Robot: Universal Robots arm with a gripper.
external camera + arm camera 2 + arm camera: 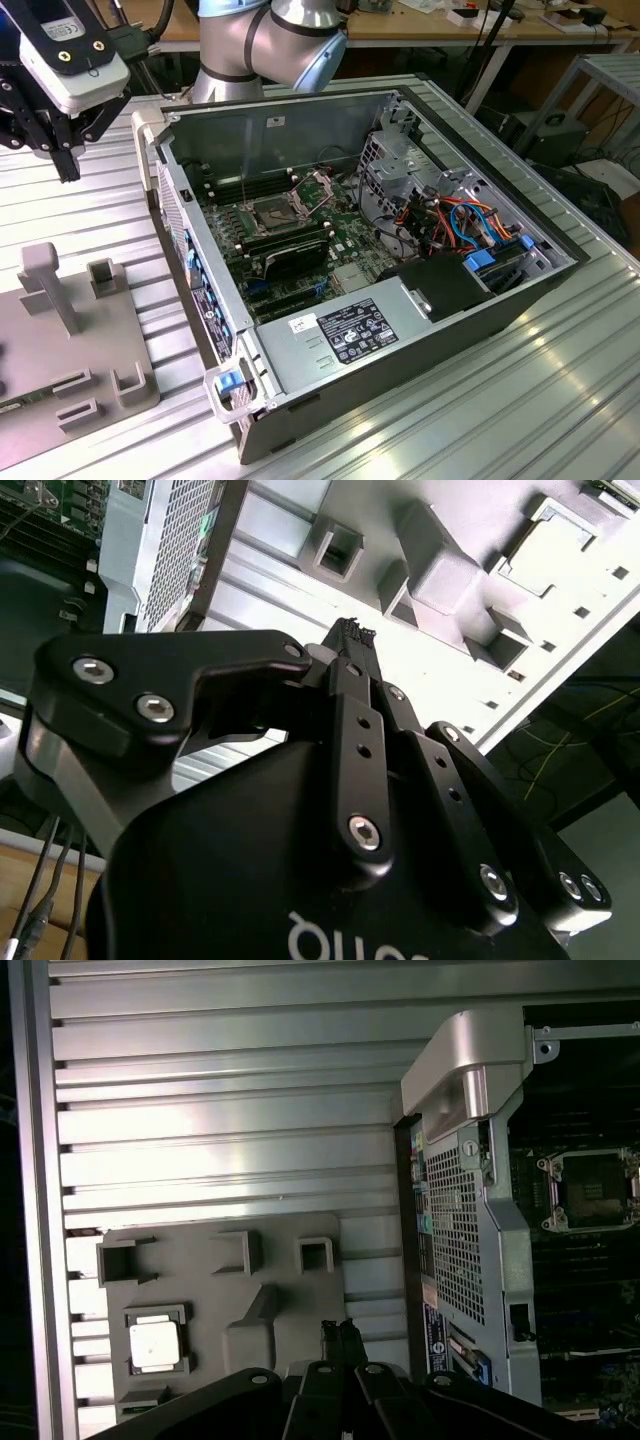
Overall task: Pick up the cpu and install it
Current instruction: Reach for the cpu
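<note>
The cpu (155, 1344), a silver square, lies in a pocket of the grey holder plate (270, 1250) in the first wrist view. My gripper (340, 1334) hangs above that plate, off to the side of the cpu, shut with nothing between its black fingers (350, 680). In the exterior view the gripper (68, 170) is high at the exterior view's left, above the ribbed table and beyond the holder plate (40, 350). The open computer case (400, 320) lies on its side, and its motherboard's cpu socket (274, 212) stands open; the socket (590, 1190) also appears in the first wrist view.
The case's raised side wall (190, 250) stands between the holder plate and the motherboard. A tall grey post (50, 285) and several small brackets rise from the plate. Cables and a drive cage (470, 225) fill the case's far end. The arm's base (260, 45) is behind the case.
</note>
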